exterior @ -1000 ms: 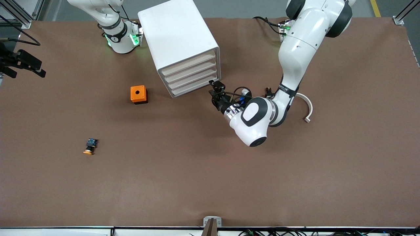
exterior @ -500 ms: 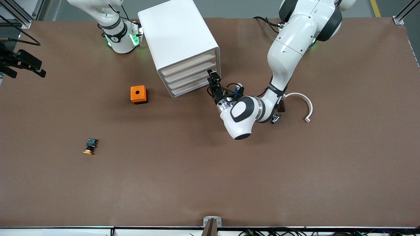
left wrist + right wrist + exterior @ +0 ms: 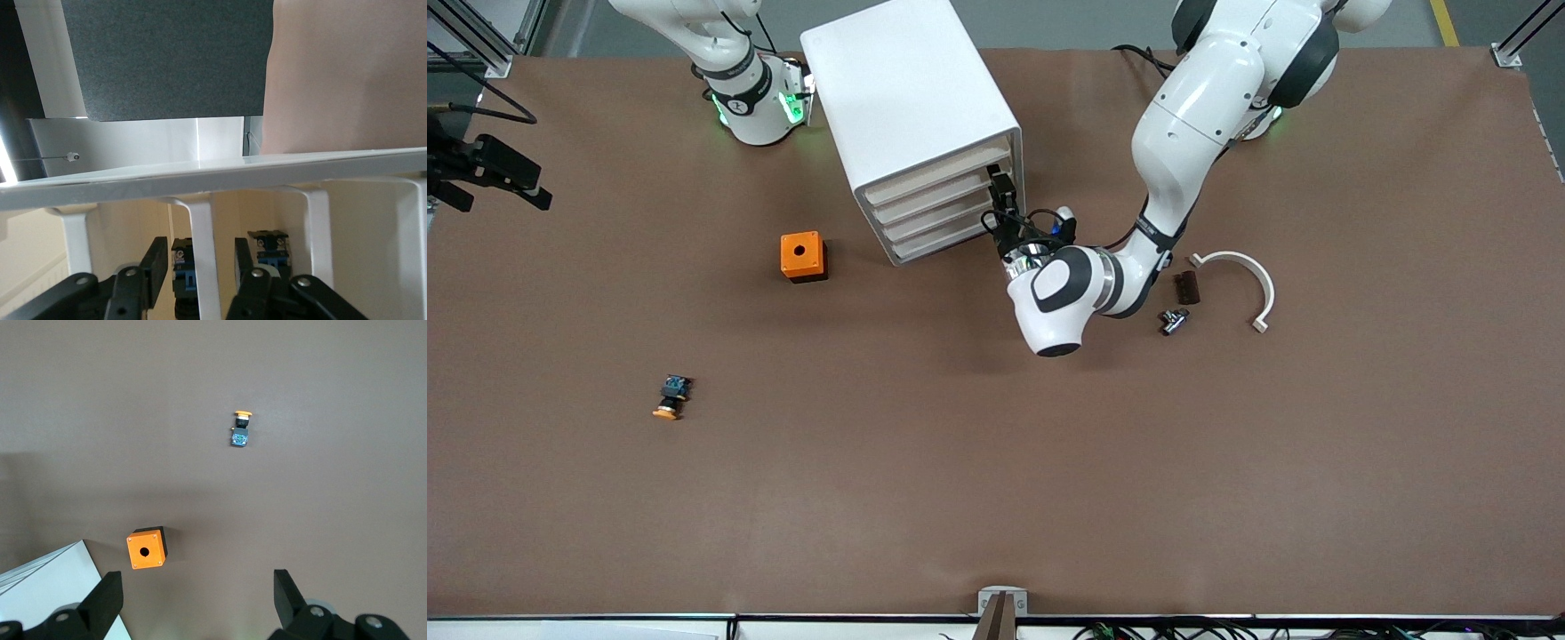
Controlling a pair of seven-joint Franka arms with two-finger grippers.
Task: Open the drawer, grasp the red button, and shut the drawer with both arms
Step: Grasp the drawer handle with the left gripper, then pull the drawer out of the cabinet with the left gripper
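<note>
The white cabinet stands at the back of the table, and all its drawers look pushed in. My left gripper is at the drawer fronts, at their end toward the left arm. In the left wrist view the left gripper is open, its fingers straddling a white strip of the front without touching it. Two small black-and-blue parts show inside; I cannot tell whether either is the button. My right gripper hangs open and empty, high over the table.
An orange box with a round hole sits near the cabinet toward the right arm's end. An orange-capped button lies nearer the front camera. A white arc piece, a dark block and a small metal part lie beside the left arm.
The left arm has swung its gripper in to the cabinet's drawer fronts, with its fingers a little narrower. The right arm has not moved.
</note>
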